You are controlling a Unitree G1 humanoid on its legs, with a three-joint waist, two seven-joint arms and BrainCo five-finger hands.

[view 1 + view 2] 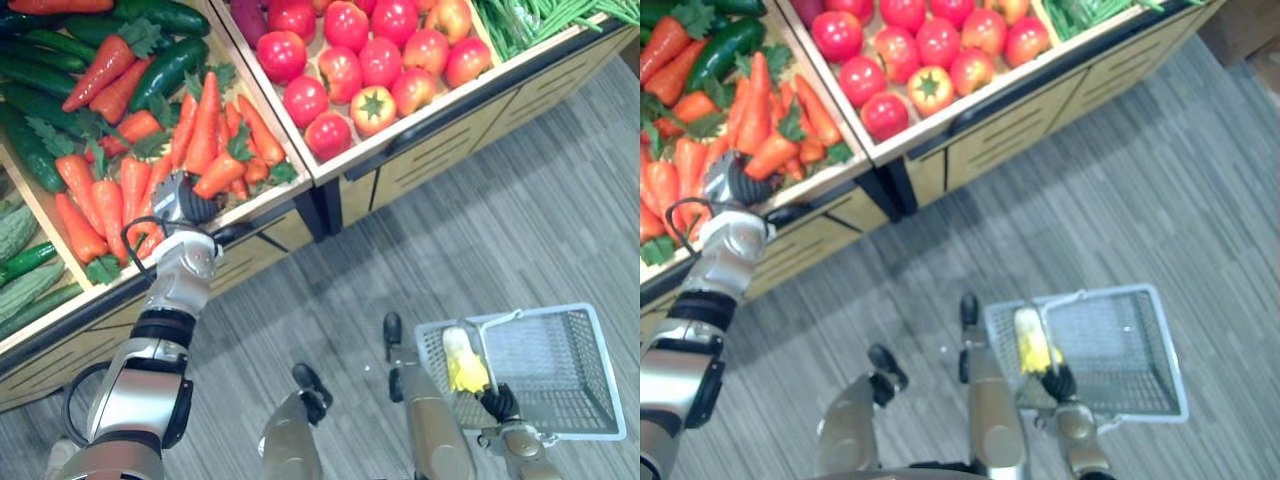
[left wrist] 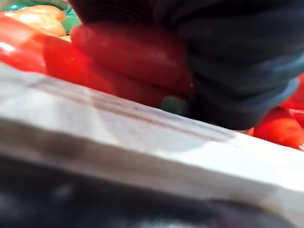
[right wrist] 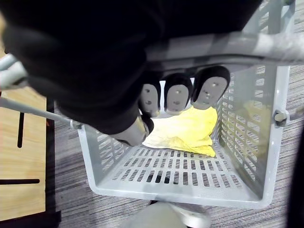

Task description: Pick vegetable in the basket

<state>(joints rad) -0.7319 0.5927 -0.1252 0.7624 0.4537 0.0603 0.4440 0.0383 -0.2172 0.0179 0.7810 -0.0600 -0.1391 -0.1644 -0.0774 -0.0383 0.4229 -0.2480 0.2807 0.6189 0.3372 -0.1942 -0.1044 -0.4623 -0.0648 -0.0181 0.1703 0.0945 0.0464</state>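
Observation:
Orange carrots (image 1: pixel 205 130) with green tops lie piled in a wooden bin (image 1: pixel 285 195) of the stand. My left hand (image 1: pixel 180 200) reaches over the bin's front edge and rests among the nearest carrots. In the left wrist view its dark cover sits right against a carrot (image 2: pixel 133 57) behind the wooden rim (image 2: pixel 142 137). My right hand (image 3: pixel 178 95) is shut on the handle (image 3: pixel 213 47) of a grey plastic basket (image 1: pixel 540 312), held low at the right. A white and yellow cabbage lies in the basket.
Red tomatoes (image 1: pixel 350 70) fill the neighbouring bin, with green beans (image 1: pixel 530 20) further right. Cucumbers (image 1: pixel 165 65) lie behind the carrots and pale gourds (image 1: pixel 20 280) at the far left. Grey carpet (image 1: pixel 520 220) spreads in front of the stand.

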